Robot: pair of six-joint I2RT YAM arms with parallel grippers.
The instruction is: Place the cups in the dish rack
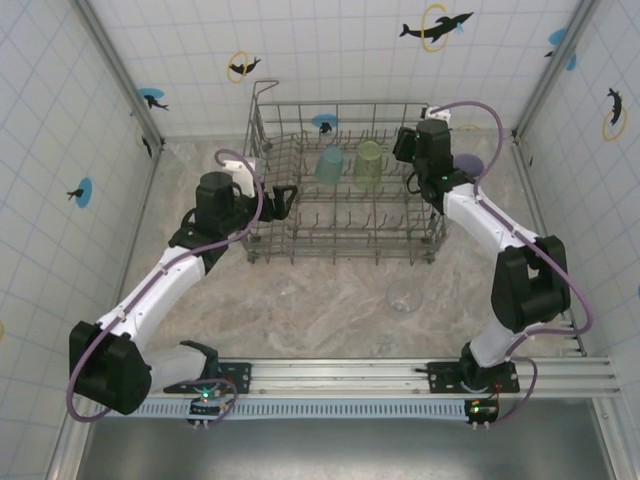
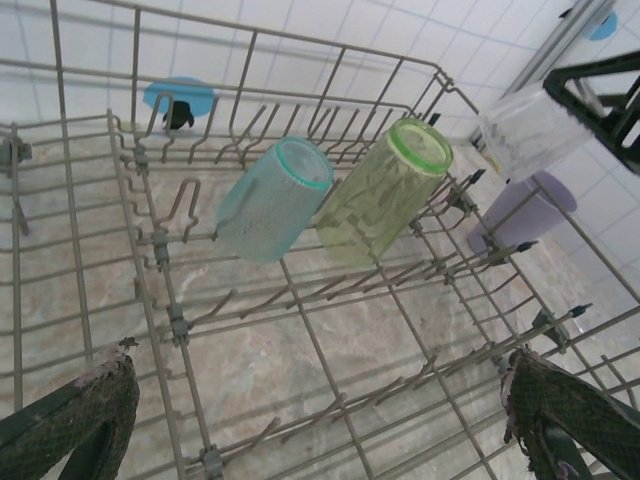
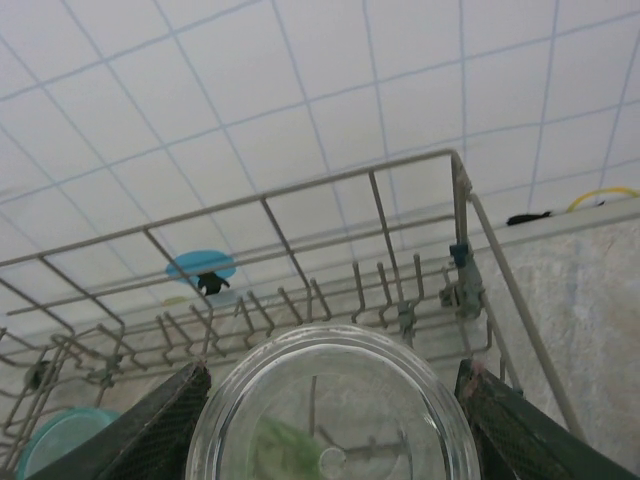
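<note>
One dish rack (image 1: 340, 258) sits by the desk's (image 1: 330, 300) far edge. Left gripper (image 1: 285, 200) hangs wide open, empty, at its left wall. Right gripper (image 3: 330, 430), part closed on a clear cup (image 2: 530, 130), holds it over the far right corner, seemingly for placing. Teal cup (image 1: 329, 164) and lime green cup (image 1: 368, 163) lean inside on tines (image 2: 330, 290), probably draining.

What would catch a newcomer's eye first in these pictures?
The big grey dish rack in the middle of the table, with a teal cup and a lime green cup side by side in its far half. Next, the right gripper holding a clear cup over the rack's far right part, with a lavender cup just outside that wall.
</note>
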